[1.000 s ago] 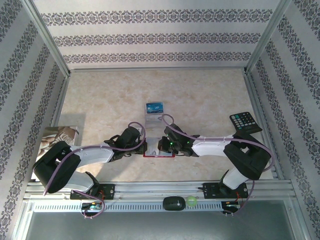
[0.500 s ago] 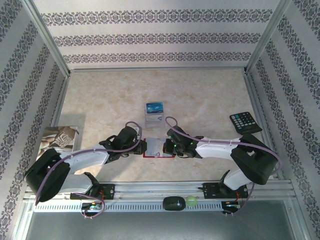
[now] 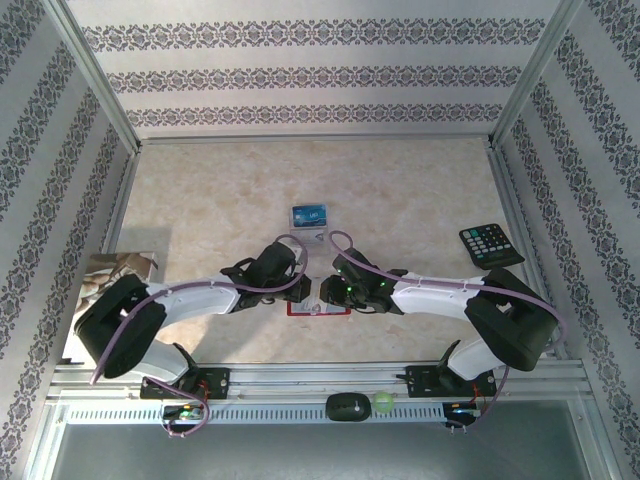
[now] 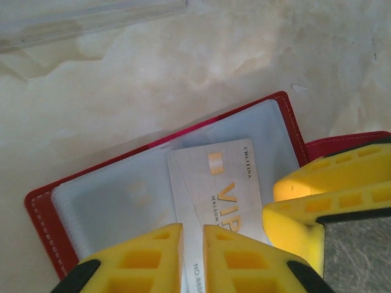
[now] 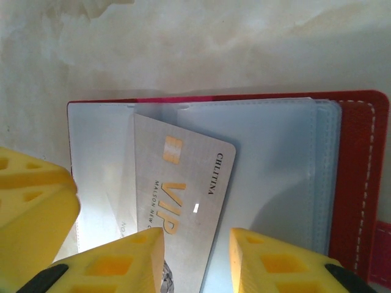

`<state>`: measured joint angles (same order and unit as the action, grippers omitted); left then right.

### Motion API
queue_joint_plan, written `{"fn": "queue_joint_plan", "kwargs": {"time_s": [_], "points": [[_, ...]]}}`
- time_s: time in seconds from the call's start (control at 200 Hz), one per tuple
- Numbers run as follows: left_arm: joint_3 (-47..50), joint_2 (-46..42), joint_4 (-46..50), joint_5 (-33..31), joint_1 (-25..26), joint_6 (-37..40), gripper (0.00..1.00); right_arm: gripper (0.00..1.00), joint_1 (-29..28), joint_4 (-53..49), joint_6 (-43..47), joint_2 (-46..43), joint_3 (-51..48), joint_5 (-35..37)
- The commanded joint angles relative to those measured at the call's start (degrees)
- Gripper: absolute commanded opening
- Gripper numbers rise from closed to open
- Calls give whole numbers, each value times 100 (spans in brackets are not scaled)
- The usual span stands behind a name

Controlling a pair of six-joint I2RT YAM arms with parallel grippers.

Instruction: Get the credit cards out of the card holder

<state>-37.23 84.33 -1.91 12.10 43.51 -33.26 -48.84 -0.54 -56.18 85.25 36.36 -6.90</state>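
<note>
The red card holder [image 4: 43,210] [image 5: 357,171] lies open on the table, clear sleeves up, and in the top view [image 3: 318,309] both grippers meet over it. A silver-grey VIP card [image 4: 229,183] [image 5: 183,183] sticks out of a sleeve at a slant. My left gripper [image 4: 192,256] [image 3: 300,289] is almost shut, just a thin slit over the card's edge. My right gripper [image 5: 195,262] [image 3: 326,292] is open, its fingers either side of the card's lower part. The blue card [image 3: 311,213] lies apart on the table, farther back.
A pale clear flat piece [image 3: 309,234] [image 4: 91,18] lies just behind the wallet. The black keypad remote [image 3: 486,243] sits at the right edge and a booklet [image 3: 120,272] at the left. A black mouse-like object [image 3: 347,406] and a green ball [image 3: 383,403] rest on the front rail.
My left gripper has swung right and now sits over the open wallet beside the right gripper. The right arm has barely moved.
</note>
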Motion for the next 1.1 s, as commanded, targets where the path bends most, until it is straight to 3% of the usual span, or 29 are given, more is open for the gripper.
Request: {"fn": "queue_joint_plan", "kwargs": {"time_s": [0.0,0.535,0.615,0.784,1.099], "points": [[-102,144,43,-177,54,111,13,34,80,-55,10,39,134,52],[66,712,-19,-71,53,65,6,31,138,397,-2,381,231,-342],[94,752,-81,9,53,60,6,27,142,411,7,393,257,-351],[173,675,-83,-26,37,21,5,9,160,221,-40,237,169,-59],[69,605,-101,95,-61,158,6,0,304,-227,42,-673,-400,215]]}}
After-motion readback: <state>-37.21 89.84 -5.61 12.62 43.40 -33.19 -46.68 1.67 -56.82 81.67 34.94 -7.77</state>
